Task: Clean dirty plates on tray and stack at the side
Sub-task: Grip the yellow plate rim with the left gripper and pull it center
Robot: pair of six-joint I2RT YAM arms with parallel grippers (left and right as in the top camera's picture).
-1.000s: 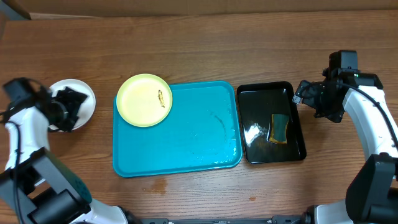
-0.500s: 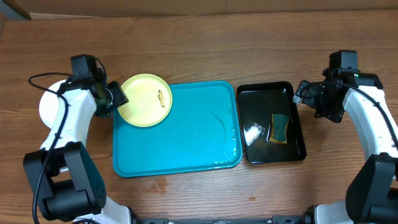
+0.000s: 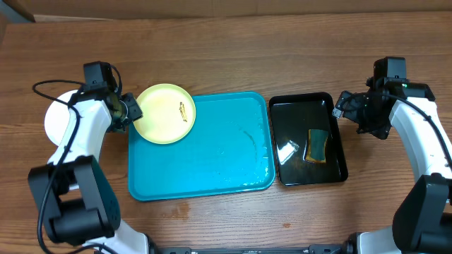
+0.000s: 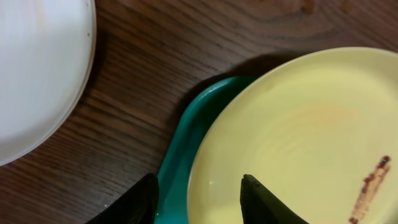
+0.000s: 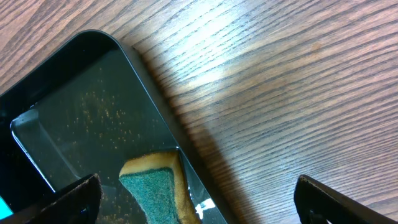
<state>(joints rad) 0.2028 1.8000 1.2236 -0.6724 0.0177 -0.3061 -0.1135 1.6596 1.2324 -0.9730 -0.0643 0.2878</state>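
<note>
Starting left of the tray [image 3: 212, 169], a white plate [image 3: 53, 120] lies on the worktop [image 3: 212, 49], then the nearer left tool [image 4: 199, 202], parted and empty, has its fingers either side of the left rim of the yellow-green plate [image 3: 164, 113] on the tray's far-left corner, while the right tool [image 3: 346, 106] gapes empty well right of the tray.

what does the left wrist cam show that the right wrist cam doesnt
Only the left wrist view: the yellow plate with a dark smear, its rim overhanging a corner of the turquoise tray, a white plate nearby, and the open left gripper either side of the yellow rim. Only the right wrist view: the black tray, the sponge in it, and the open right gripper. Both: the wooden table.
</note>
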